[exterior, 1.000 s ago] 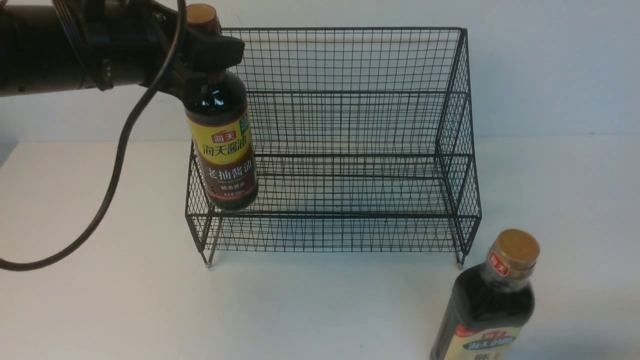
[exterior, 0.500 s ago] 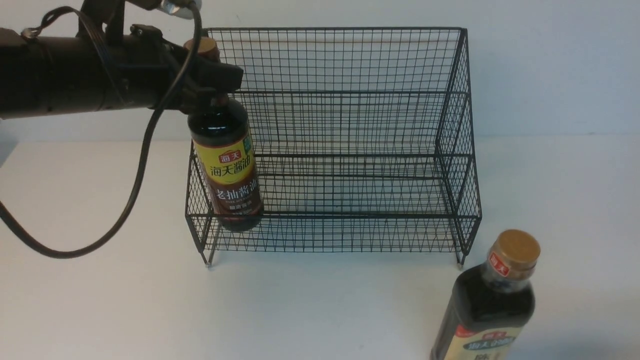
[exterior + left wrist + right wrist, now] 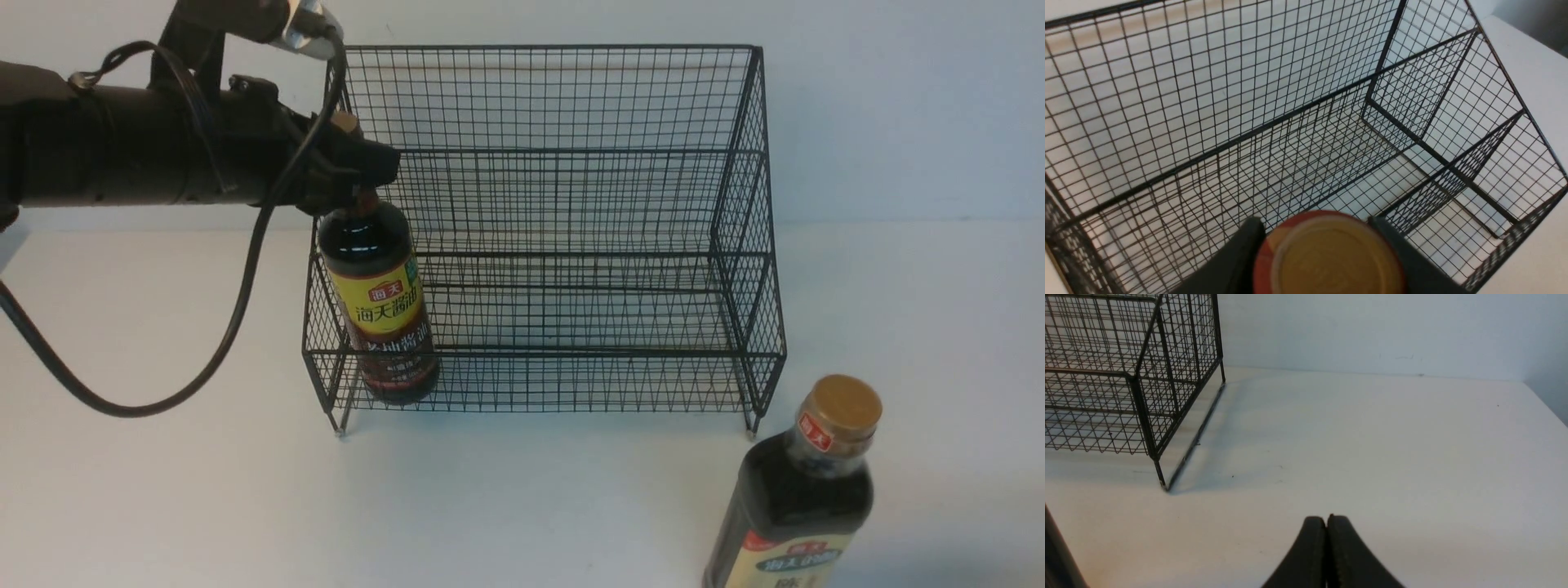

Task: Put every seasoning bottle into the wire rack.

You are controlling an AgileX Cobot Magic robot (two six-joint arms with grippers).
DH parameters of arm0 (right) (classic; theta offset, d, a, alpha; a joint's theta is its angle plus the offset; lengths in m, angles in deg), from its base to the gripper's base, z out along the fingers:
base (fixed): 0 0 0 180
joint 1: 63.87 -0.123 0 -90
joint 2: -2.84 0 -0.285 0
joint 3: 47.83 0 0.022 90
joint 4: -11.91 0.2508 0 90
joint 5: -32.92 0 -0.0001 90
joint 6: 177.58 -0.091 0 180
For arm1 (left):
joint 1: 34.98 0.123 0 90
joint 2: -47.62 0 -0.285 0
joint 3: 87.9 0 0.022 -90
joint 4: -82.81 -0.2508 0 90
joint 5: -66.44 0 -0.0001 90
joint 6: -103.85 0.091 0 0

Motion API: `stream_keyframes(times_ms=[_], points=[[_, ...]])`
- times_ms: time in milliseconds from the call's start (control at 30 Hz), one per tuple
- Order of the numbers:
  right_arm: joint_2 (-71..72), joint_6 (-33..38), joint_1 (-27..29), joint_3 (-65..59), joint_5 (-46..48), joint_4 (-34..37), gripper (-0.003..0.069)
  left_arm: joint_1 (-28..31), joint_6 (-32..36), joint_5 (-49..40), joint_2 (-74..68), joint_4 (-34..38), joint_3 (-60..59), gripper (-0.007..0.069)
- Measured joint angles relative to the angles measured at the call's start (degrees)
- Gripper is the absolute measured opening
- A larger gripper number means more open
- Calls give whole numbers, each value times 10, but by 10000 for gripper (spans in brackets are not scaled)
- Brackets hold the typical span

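While the left gripper (image 3: 359, 173) stays clamped on its neck, the small bottle (image 3: 384, 314) has sunk over the last second into the rack's front, lower tier, at its left end. Its base now sits low behind the front mesh. We cannot tell whether it touches the tier floor yet. It leans slightly. The left wrist view shows the gold cap (image 3: 1337, 257) between the two fingers.

We judge the first placement nearly done: a little more descent, then release. The large bottle (image 3: 804, 490) stands on the counter (image 3: 531, 506) outside the rack, near its front right leg, so half the task remains. The right gripper (image 3: 1327, 543), jaws pressed together on nothing, hangs over the counter near the rack's right end.

On the small bottle's yellow label we read 海天 in a red badge, then 海天酱油. Wire crosses the next line. The large bottle carries a red 海天 tag at its neck, and its label is cut off.
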Motion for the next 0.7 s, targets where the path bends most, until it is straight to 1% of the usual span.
stream_keyframes(times_ms=[33, 200, 233, 267, 367, 433, 500, 567, 633, 700], points=[[0, 0, 0, 0, 0, 0, -15, 0, -1, -1, 0, 0, 0, 301], [0, 0, 0, 0, 0, 0, -15, -1, -2, -16, 1, -1, 2, 380], [0, 0, 0, 0, 0, 0, -15, -1, -2, -17, 6, -2, 2, 405], [0, 0, 0, 0, 0, 0, -15, -1, -2, -17, 7, -3, 2, 411], [0, 0, 0, 0, 0, 0, -15, 0, -3, -17, 50, -3, 2, 457], [0, 0, 0, 0, 0, 0, -15, 0, -3, -17, 83, -6, 2, 472], [0, 0, 0, 0, 0, 0, -15, 0, -5, -17, 120, -18, 2, 479], [0, 0, 0, 0, 0, 0, -15, 0, -25, -24, 161, -42, 2, 477], [0, 0, 0, 0, 0, 0, -15, 0, -60, -39, 190, -68, 2, 466], [0, 0, 0, 0, 0, 0, -15, 0, -115, -68, 218, -105, 2, 438]])
